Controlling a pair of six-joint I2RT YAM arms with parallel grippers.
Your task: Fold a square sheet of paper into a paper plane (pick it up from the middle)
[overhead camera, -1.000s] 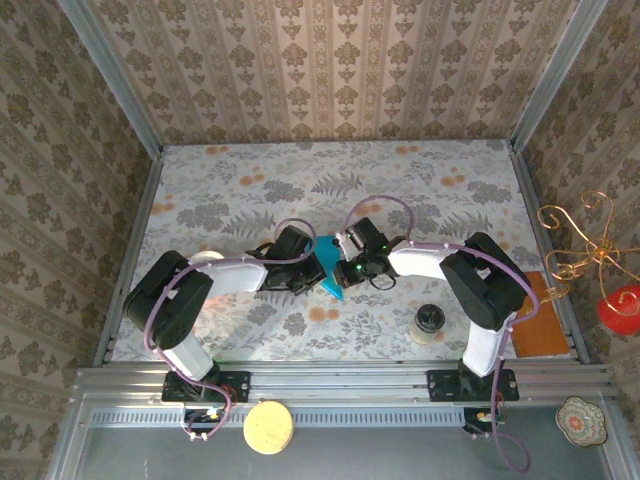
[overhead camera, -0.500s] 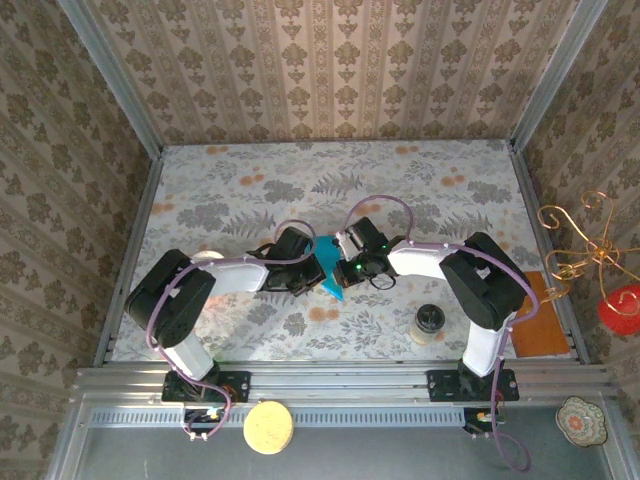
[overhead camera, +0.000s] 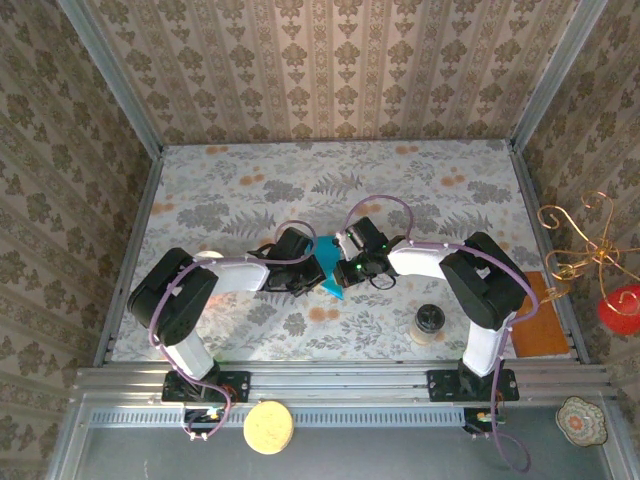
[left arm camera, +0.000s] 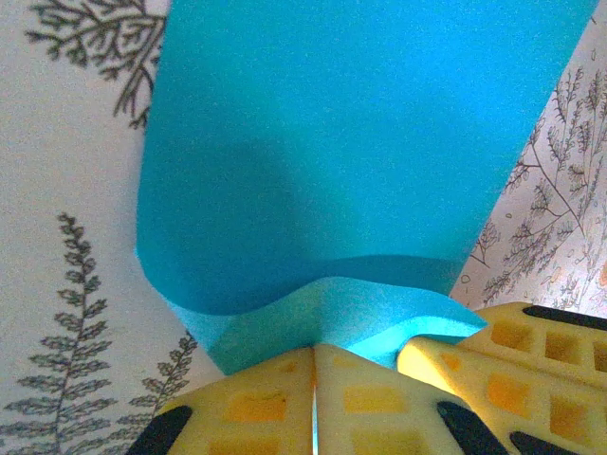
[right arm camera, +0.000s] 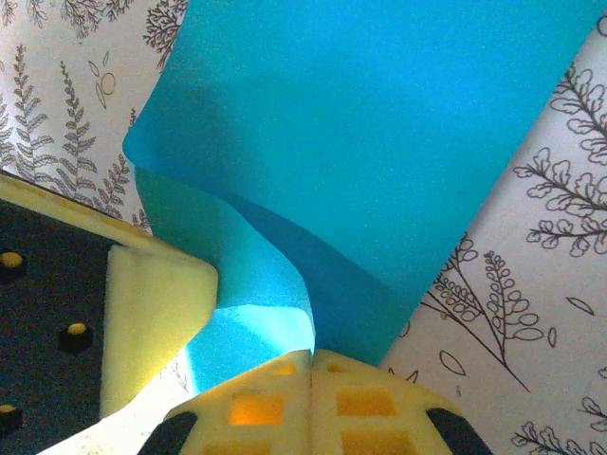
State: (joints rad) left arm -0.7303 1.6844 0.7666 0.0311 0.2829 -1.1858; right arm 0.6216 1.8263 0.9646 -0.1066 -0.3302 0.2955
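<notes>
Teal-blue sheet of paper (overhead camera: 328,268), matte and plain, at the middle of the counter (overhead camera: 450,210), a narrow pointed sliver from above, one edge curled over (a soft, rounded bend), pinched in the closed jaws of left gripper (left arm camera: 313,370) and right gripper (right arm camera: 311,370)

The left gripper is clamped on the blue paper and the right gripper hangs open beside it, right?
No: the right gripper is also shut on the blue paper; the right wrist view shows it pinching the paper. The left gripper is clamped on it, as you said.
</notes>
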